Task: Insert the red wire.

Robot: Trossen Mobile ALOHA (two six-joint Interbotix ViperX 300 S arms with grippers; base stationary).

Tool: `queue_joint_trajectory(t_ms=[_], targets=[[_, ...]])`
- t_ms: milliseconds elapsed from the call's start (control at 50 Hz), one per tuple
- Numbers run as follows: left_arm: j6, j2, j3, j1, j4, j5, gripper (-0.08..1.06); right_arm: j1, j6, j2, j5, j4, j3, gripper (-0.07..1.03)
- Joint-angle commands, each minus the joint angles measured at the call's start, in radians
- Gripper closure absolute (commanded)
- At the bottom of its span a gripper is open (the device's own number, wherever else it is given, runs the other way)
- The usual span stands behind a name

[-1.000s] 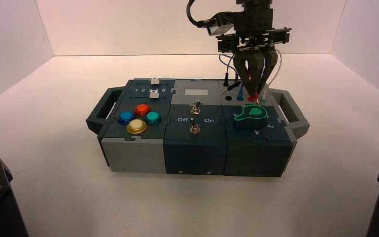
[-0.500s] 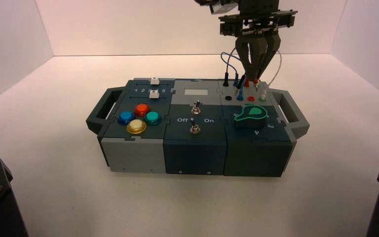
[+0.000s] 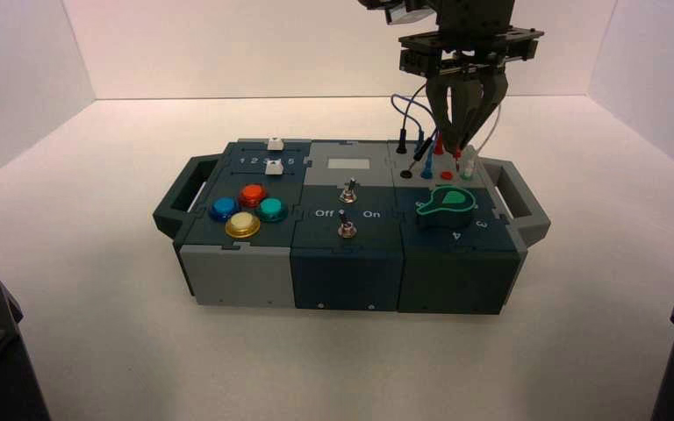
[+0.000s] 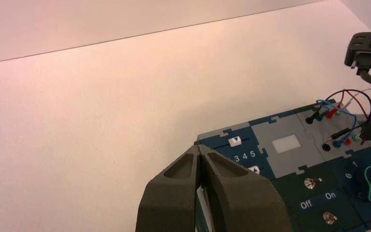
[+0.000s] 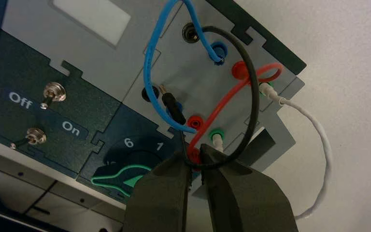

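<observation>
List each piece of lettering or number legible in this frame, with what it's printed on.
"Off" and "On": dark panel with the two metal toggle switches.
"3 4 5": dark slider panel, lower digits covered in the left wrist view.
"6" and "1": dark panel around the green-outlined knob; its other digits are partly hidden or unclear.
No brand is readable.

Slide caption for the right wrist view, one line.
Right hand holds red plug near its red socket, black plug loose.
</observation>
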Motion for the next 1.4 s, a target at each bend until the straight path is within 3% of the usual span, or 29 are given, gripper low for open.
queue_joint_trajectory(t_ms=[20,820,1400], targets=[[0.005,0.003,-0.032,-0.003,0.002,-0.012,1.01,0.003,0.006,-0.038,-0.023,0.006,-0.002,0.98],[0.006,0.003,-0.031,-0.003,0.003,-0.012,1.01,0.003,0.012,-0.051,-0.114,0.009,0.034,0.98],[0.008,0.003,-0.029,-0.003,0.003,-0.012,1.01,0.003,0.012,-0.041,-0.126,0.006,0.037,0.98]])
